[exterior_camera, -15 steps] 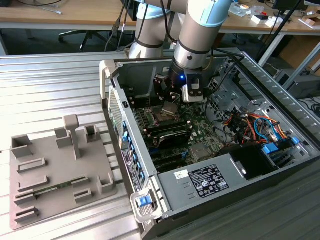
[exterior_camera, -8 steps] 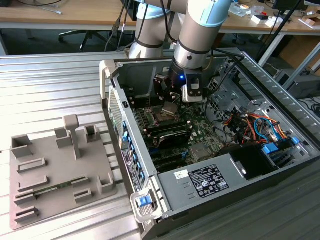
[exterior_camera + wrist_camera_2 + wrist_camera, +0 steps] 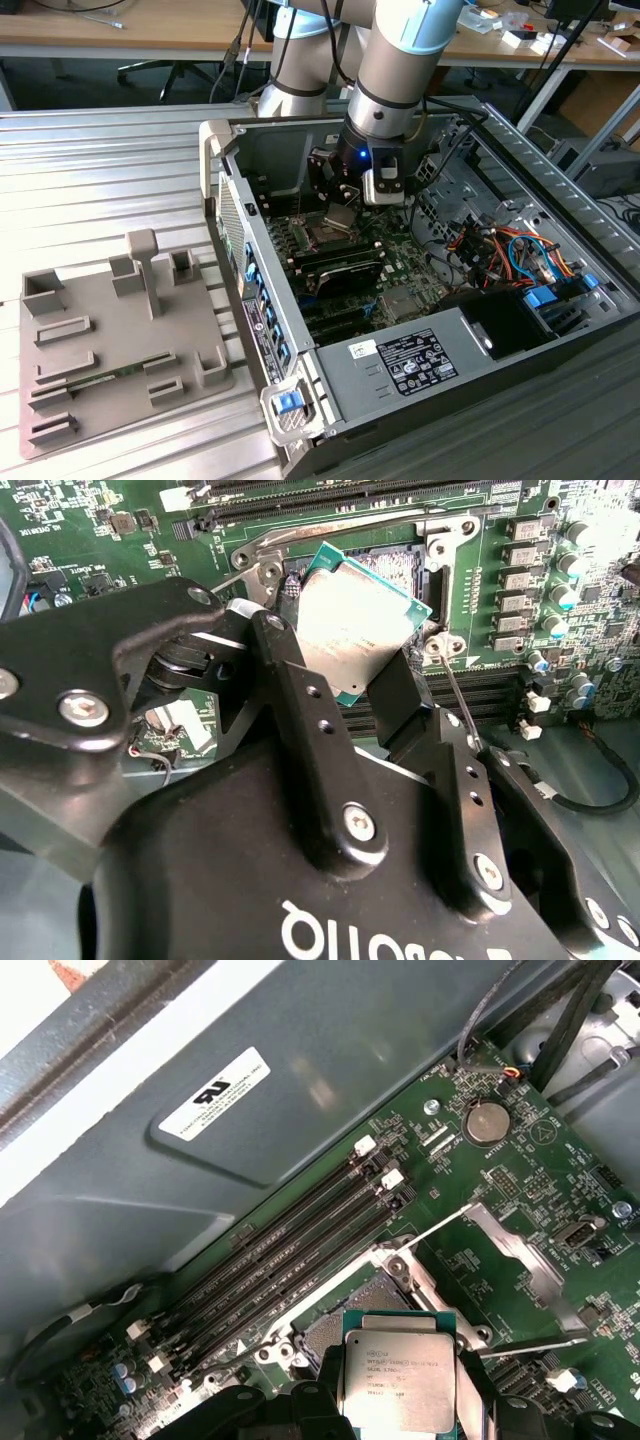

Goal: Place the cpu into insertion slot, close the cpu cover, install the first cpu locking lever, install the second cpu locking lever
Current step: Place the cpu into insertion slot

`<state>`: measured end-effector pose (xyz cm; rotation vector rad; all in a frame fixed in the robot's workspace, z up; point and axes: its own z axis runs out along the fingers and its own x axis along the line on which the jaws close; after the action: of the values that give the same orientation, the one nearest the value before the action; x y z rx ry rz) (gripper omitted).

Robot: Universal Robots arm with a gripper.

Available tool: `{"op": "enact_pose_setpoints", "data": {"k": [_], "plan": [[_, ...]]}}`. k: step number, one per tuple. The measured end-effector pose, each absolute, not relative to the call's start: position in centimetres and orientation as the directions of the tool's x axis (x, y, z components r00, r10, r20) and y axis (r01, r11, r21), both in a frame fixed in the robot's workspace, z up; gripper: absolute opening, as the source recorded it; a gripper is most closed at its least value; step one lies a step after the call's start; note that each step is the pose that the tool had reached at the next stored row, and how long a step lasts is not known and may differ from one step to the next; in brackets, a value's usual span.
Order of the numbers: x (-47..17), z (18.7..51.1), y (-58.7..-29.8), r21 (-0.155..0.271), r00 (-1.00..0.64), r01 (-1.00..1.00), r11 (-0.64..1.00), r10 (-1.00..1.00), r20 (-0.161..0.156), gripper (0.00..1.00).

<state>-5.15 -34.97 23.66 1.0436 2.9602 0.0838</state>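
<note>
My gripper (image 3: 343, 203) reaches down into the open computer case and is shut on the cpu (image 3: 350, 615), a silvery-grey square chip with a greenish rim. The black fingers (image 3: 292, 675) clamp two opposite edges of the chip. The cpu (image 3: 400, 1380) hangs tilted just above the insertion slot (image 3: 345, 1328), a dark square socket with a silvery rim (image 3: 415, 560) in the green board. The cpu cover (image 3: 515, 1250) is swung open to one side of the socket. Two thin wire levers (image 3: 430, 1228) (image 3: 530, 1343) stick out unlatched beside it.
Long black memory slots (image 3: 290, 1250) run along one side of the socket, close to the grey case wall (image 3: 300, 1080). Coloured cables (image 3: 510, 245) fill the case on the exterior view's right. A grey fixture tray (image 3: 110, 340) lies outside the case on the left.
</note>
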Motion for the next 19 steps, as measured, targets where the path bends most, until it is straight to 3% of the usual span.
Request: {"op": "enact_pose_setpoints", "data": {"k": [19], "plan": [[-5.15,23.65,-34.97,0.051,-0.758,0.652,0.757,0.652,0.016,0.53]]}}
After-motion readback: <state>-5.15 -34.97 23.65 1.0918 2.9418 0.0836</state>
